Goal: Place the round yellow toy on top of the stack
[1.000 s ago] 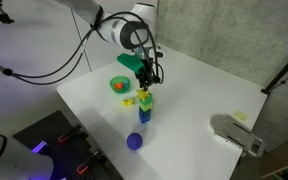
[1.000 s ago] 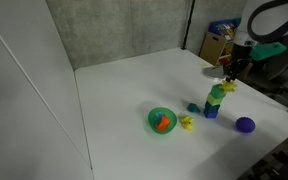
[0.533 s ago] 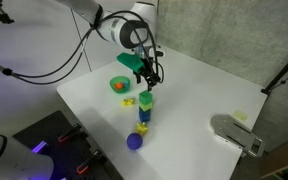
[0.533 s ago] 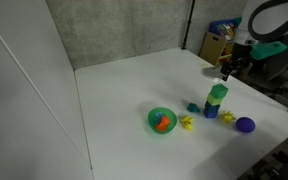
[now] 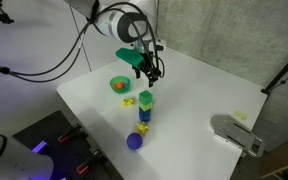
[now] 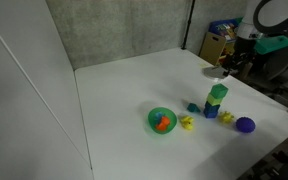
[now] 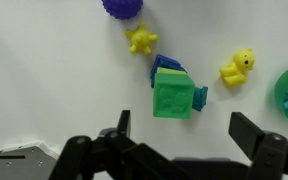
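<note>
The stack, a green block (image 5: 146, 100) (image 6: 217, 93) (image 7: 172, 95) over a light green one and blue ones (image 5: 145, 116) (image 6: 212, 111), stands mid-table. The round yellow toy (image 5: 141, 128) (image 6: 227, 117) (image 7: 141, 39) lies on the table beside the stack's base, between it and a purple ball. Above the stack hangs my gripper (image 5: 150, 70) (image 6: 227, 68) (image 7: 184, 130), open. Its two dark fingers (image 7: 254, 130) are spread wide with nothing between them. In the wrist view the green block's top is bare.
A purple ball (image 5: 134, 141) (image 6: 245, 125) (image 7: 122, 6) lies past the yellow toy. An irregular yellow piece (image 5: 128, 100) (image 6: 186, 123) (image 7: 237, 68) and a green bowl (image 5: 119, 85) (image 6: 161, 120) holding an orange thing sit on the stack's other side. A grey device (image 5: 236, 133) rests near a table edge.
The gripper opened and rose a little. The round yellow toy, on top of the stack a second ago, has dropped to the table beside the stack's base.
</note>
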`<state>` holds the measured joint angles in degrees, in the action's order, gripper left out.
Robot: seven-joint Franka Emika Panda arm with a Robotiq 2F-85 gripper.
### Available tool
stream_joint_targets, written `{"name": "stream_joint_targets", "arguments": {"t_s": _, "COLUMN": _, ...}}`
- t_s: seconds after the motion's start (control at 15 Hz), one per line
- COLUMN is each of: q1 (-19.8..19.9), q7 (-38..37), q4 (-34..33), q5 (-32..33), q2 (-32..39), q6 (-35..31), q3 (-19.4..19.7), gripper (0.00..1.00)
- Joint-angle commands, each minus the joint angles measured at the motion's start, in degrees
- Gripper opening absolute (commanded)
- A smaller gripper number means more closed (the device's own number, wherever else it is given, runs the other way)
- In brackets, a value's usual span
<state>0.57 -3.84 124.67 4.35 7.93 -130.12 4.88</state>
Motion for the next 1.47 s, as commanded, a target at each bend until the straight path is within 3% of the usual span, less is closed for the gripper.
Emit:
{"name": "stream_joint_targets", "arguments": {"t_s": 0.0, "q1": 0.40, "q7": 1.01, "q4": 0.91, "q5": 0.88, "q2": -5.13, "q6": 3.96, "q3": -0.91, "gripper": 1.00}}
{"name": "stream_joint_targets", "arguments": {"t_s": 0.8, "q1": -0.80, "q7": 4.67, "q4": 2.96, "q5": -1.19, "q2": -21.09, "q6": 21.01, "q3": -4.22, "gripper": 1.00}}
{"name": "stream_joint_targets", "arguments": {"t_s": 1.13, "q1": -1.72, "q7": 7.42, "q4": 4.74, "q5": -4.94, "q2": -27.56, "q6": 25.25, "q3": -4.00, "gripper": 1.00}}
{"name": "stream_joint_targets", "arguments": {"t_s": 1.4, "q1": -1.40, "q7": 6.74, "q4": 4.03, "q5": -5.20, "q2": -26.94, "q6": 25.46, "q3": -4.55, "gripper": 1.00}}
